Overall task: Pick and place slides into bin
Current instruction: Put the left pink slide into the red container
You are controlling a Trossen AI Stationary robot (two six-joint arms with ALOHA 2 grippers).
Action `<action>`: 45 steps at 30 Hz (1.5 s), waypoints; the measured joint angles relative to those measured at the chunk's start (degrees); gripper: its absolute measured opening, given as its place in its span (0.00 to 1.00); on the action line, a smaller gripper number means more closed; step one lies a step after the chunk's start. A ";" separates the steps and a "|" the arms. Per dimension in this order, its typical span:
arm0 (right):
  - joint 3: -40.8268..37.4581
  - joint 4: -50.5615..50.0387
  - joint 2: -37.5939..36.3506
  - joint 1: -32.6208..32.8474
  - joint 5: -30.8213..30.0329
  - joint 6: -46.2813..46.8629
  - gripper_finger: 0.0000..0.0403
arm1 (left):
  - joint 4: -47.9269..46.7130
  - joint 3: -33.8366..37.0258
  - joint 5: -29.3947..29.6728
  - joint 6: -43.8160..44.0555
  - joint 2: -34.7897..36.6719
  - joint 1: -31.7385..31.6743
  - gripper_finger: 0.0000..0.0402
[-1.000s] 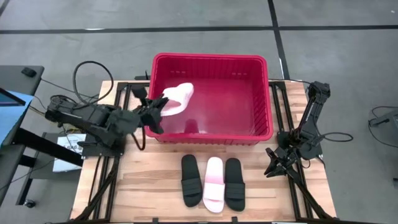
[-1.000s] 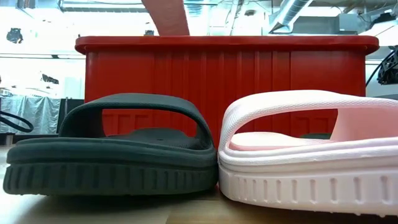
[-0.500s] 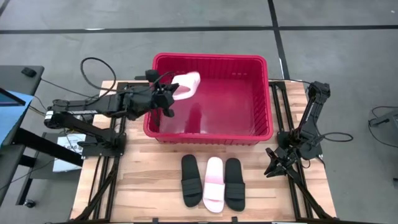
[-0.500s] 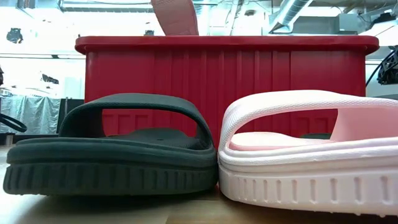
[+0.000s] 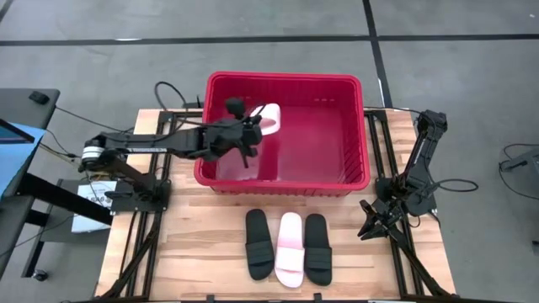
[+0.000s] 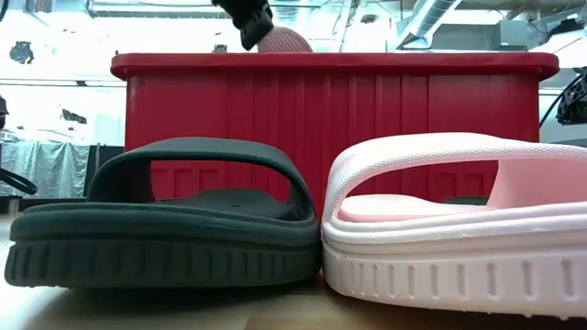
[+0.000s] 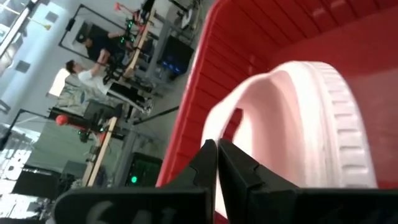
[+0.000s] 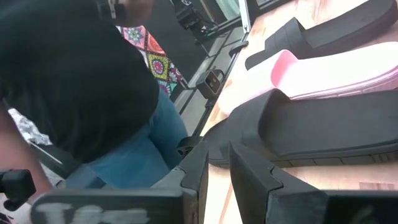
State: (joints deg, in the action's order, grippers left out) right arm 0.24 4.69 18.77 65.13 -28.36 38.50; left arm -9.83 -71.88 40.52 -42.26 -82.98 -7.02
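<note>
We see the left arm stretched out over the left part of the red bin (image 5: pixel 358 126), its left gripper (image 5: pixel 250 135) inside the bin's rim line and holding a pale pink slide (image 5: pixel 268 119). In the left wrist view the fingers (image 7: pixel 245 172) are pressed almost together, pinching the edge of that pink slide (image 7: pixel 298 124), with the bin's ribbed red wall (image 7: pixel 249 43) right behind it. From the low view we catch only the gripper (image 6: pixel 249 20) and a bit of the held slide (image 6: pixel 284 39) poking above the bin's rim (image 6: pixel 335 64); we cannot tell whether the slide touches the bin floor.

Three slides lie side by side on the wooden worktop (image 5: pixel 194 252) in front of the bin: a black slide (image 5: pixel 259 244) on the left, a second pink slide (image 5: pixel 290 248) in the middle, touching its neighbours, and another black slide (image 5: pixel 317 247) on the right. In the low view the left black slide (image 6: pixel 165 229) and middle pink slide (image 6: pixel 459 229) sit touching, bin wall behind.

The right arm waits at the worktop's right edge, right gripper (image 5: pixel 370 225) low near the row of slides. In the right wrist view its fingers (image 8: pixel 255 180) stand slightly apart, gripping nothing, with the nearest black slide (image 8: pixel 323 127) just ahead and a person (image 8: pixel 93 81) in dark top and jeans beyond the worktop.
</note>
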 joint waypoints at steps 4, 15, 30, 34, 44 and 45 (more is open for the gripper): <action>-0.01 0.00 0.01 -0.01 0.00 0.00 0.14 | -0.09 0.00 1.49 0.93 -2.20 -1.06 0.00; 0.01 0.00 0.01 0.00 0.01 0.00 0.14 | 0.17 0.00 1.88 1.55 -8.61 -2.65 0.00; 0.01 0.00 0.01 0.01 0.00 0.00 0.14 | 0.36 0.00 -2.72 -1.91 -10.03 -5.31 0.00; 0.01 0.00 0.01 0.01 0.00 0.00 0.14 | 0.35 0.00 -3.27 -2.57 -10.03 -6.16 0.00; -0.01 0.00 0.00 0.01 0.01 0.00 0.14 | 1.15 -0.07 -6.06 -6.49 -12.41 -8.16 0.00; 0.01 0.00 0.01 0.00 0.02 0.00 0.14 | 1.65 -0.10 -6.46 -6.71 -12.91 -8.16 0.00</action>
State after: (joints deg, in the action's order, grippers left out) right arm 0.25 4.69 18.79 65.13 -28.34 38.50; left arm -8.18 -71.98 34.05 -48.97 -95.89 -15.18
